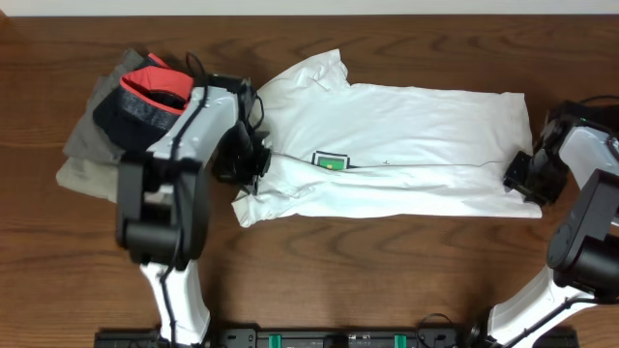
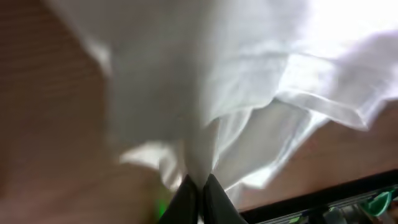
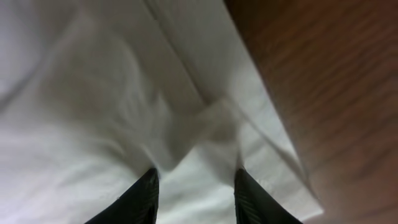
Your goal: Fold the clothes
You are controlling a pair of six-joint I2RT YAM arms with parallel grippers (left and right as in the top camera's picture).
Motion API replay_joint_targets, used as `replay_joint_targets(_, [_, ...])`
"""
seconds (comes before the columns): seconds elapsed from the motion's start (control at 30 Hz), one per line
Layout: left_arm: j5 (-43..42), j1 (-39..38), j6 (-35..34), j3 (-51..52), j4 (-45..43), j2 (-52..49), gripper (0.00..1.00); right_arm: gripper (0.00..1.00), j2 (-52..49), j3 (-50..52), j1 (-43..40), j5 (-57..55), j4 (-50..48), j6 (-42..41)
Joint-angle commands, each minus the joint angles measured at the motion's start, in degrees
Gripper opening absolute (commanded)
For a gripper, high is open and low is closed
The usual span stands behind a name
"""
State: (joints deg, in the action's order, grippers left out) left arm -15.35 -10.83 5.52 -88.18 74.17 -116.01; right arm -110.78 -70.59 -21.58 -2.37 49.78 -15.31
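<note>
The white T-shirt [image 1: 416,126] lay stretched across the middle of the table [image 1: 387,271], its near long side already turned in, so it made a broad band running left to right. Its small green chest print [image 1: 331,161] showed near the left end.

The left pincer [image 1: 250,157] sat at that left end, by the collar and sleeve. The left wrist view showed its fingers [image 2: 186,199] pressed tight together, with a pleat of white cloth pinched between them and rising in a tented ridge. The right pincer [image 1: 522,179] was at the far right end, on the hem. Its fingers [image 3: 142,196] stood partly apart, straddling a small pucker of fabric. I could not tell whether they had any real hold on it.

The shirt looked light, thin and wholly limp, so it would probably sag and slide wherever it was not supported. It would not tear readily, but a shallow pinch on a single layer might slip out or drag only the top ply. I judged the better hold to be on the doubled edges at each end, taken at matching corners so the cloth lifts evenly.

The table was dark, smooth wood with visible grain, and cloth would likely glide on it easily. A heap of other garments [image 1: 106,126] in grey, black and red waited at the far left, just beside the left arm. Little of the room showed beyond the table.
</note>
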Motion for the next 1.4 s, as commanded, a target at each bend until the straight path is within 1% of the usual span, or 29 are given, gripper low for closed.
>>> replay_joint_targets(0.0, [3.7, 0.1, -1.9, 0.0, 1.2, 7.5, 0.06, 0.40, 4.5, 0.1, -0.1, 7.5, -1.2, 4.9])
replay_joint_targets(0.07, [4.5, 0.1, -2.0, 0.0, 1.1, 10.9, 0.06, 0.42, 7.2, 0.1, -0.1, 11.7, -2.2, 6.8])
replay_joint_targets(0.13, [4.5, 0.1, -2.0, 0.0, -1.3, 14.5, 0.06, 0.46, 10.0, 0.1, -0.1, 17.0, -4.0, 8.9])
replay_joint_targets(0.17, [4.4, 0.1, -2.2, 0.0, -3.0, 15.7, 0.17, 0.48, 11.2, 0.1, -0.1, 20.0, -5.0, 10.0])
replay_joint_targets(0.2, [4.0, 0.1, -2.7, 0.0, -4.8, 16.7, 0.38, 0.50, 12.5, 0.1, -0.1, 23.1, -6.3, 11.2])
replay_joint_targets(0.23, [2.8, 0.1, -3.9, 0.0, -7.4, 17.6, 0.63, 0.56, 13.6, 0.1, -0.1, 26.1, -7.7, 11.3])
replay_joint_targets(0.27, [1.5, 0.1, -4.7, 0.0, -9.5, 18.1, 0.73, 0.58, 14.3, 0.1, -0.1, 28.0, -8.6, 11.3])
replay_joint_targets(0.3, [0.2, 0.1, -5.4, 0.0, -12.3, 18.7, 0.79, 0.61, 15.1, 0.1, -0.1, 30.3, -9.9, 11.1])
replay_joint_targets(0.4, [0.2, 0.1, -5.4, 0.0, -14.5, 19.0, 0.79, 0.62, 16.1, 0.1, -0.1, 31.5, -10.8, 11.0])
replay_joint_targets(0.53, [0.9, 0.3, -5.3, 0.0, -13.8, 18.9, 0.79, 0.63, 16.4, 0.1, -0.2, 29.4, -10.1, 11.1])
replay_joint_targets(0.67, [0.8, 0.1, -3.9, -0.1, -20.6, 17.9, 0.79, 0.64, 16.4, 0.1, -0.1, 28.7, -11.3, 9.7])
replay_joint_targets(0.77, [-2.2, 0.1, -3.6, -1.7, -24.8, 15.2, 0.79, 0.64, 16.4, 0.1, 0.0, 29.0, -11.8, 7.4])
replay_joint_targets(0.83, [-5.2, 0.1, -2.2, -5.1, -25.2, 11.6, 0.79, 0.63, 16.4, 0.1, 0.4, 29.4, -11.2, 7.4])
replay_joint_targets(0.9, [-5.4, 0.1, -0.8, -10.8, -24.8, 6.7, 0.79, 0.64, 16.4, 0.1, 1.1, 29.6, -10.4, 7.5])
replay_joint_targets(1.0, [-5.4, 0.1, 0.5, -22.4, -23.5, -2.2, 0.79, 0.64, 16.4, 0.1, 2.1, 29.6, -10.2, 7.9])
replay_joint_targets(1.1, [-5.4, -0.1, 1.8, -34.3, -24.2, -11.9, 0.79, 0.64, 16.4, 0.1, 3.2, 29.6, -10.2, 7.9])
replay_joint_targets(1.17, [-5.5, -0.4, 1.8, -40.2, -26.4, -17.3, 0.79, 0.64, 16.3, 0.1, 3.8, 29.6, -10.1, 7.9])
replay_joint_targets(1.23, [-5.7, -0.7, 1.8, -43.2, -30.7, -21.4, 0.80, 0.63, 16.3, 0.1, 4.3, 29.6, -10.1, 7.9])
replay_joint_targets(1.27, [-5.6, -0.9, 1.8, -43.4, -34.4, -23.3, 0.80, 0.63, 16.3, 0.1, 4.6, 29.6, -10.1, 7.8])
replay_joint_targets(1.37, [-5.6, -1.4, 1.8, -43.4, -41.7, -27.0, 0.80, 0.63, 16.3, 0.1, 5.2, 29.6, -10.0, 7.8])
